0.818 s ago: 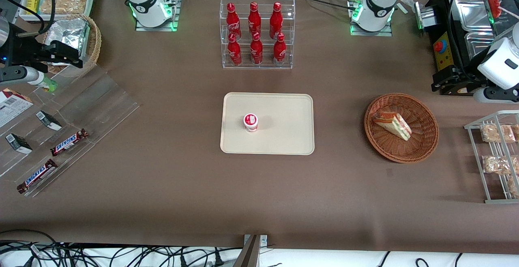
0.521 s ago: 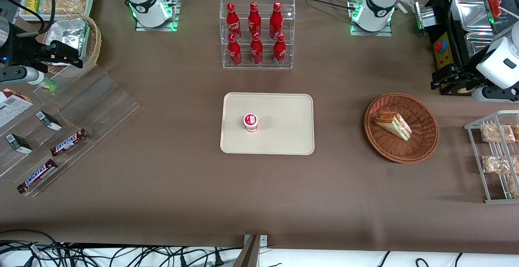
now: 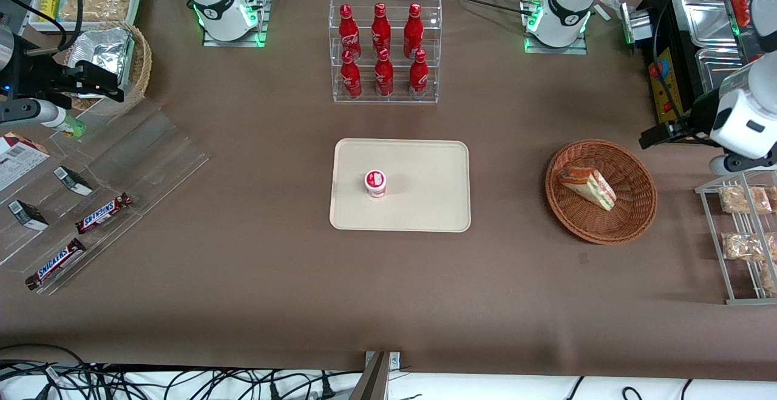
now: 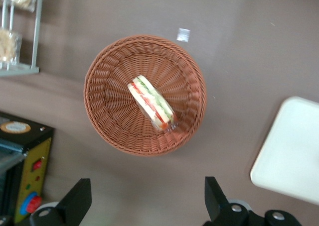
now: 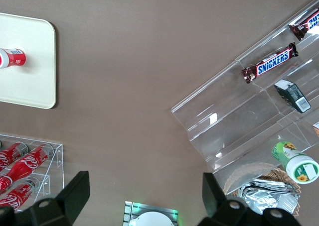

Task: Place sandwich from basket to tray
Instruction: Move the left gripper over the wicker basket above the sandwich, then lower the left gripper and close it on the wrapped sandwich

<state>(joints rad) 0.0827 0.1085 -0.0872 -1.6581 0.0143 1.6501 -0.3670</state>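
Note:
The sandwich (image 3: 587, 186) lies on its side in the round reddish-brown basket (image 3: 643, 206); it also shows in the left wrist view (image 4: 152, 103), inside the basket (image 4: 107, 121). The cream tray (image 3: 425, 206) lies mid-table and holds a small red-and-white cup (image 3: 376, 183); a corner of the tray shows in the left wrist view (image 4: 294, 151). My left gripper (image 3: 657, 135) hangs high above the table beside the basket, a little farther from the front camera than the basket. In the left wrist view the gripper (image 4: 144, 206) is open wide and empty, its fingers (image 4: 75, 202) clear of the basket rim.
A wire rack of beige snack packets (image 3: 743, 233) stands beside the basket at the working arm's end. A black box with steel trays (image 3: 674, 84) is farther back. A clear rack of red bottles (image 3: 384, 51) stands farther from the camera than the tray.
My left arm has swung nearer to the front camera and toward the basket, carrying the gripper closer to the basket's rim. The sandwich, basket and tray have not moved.

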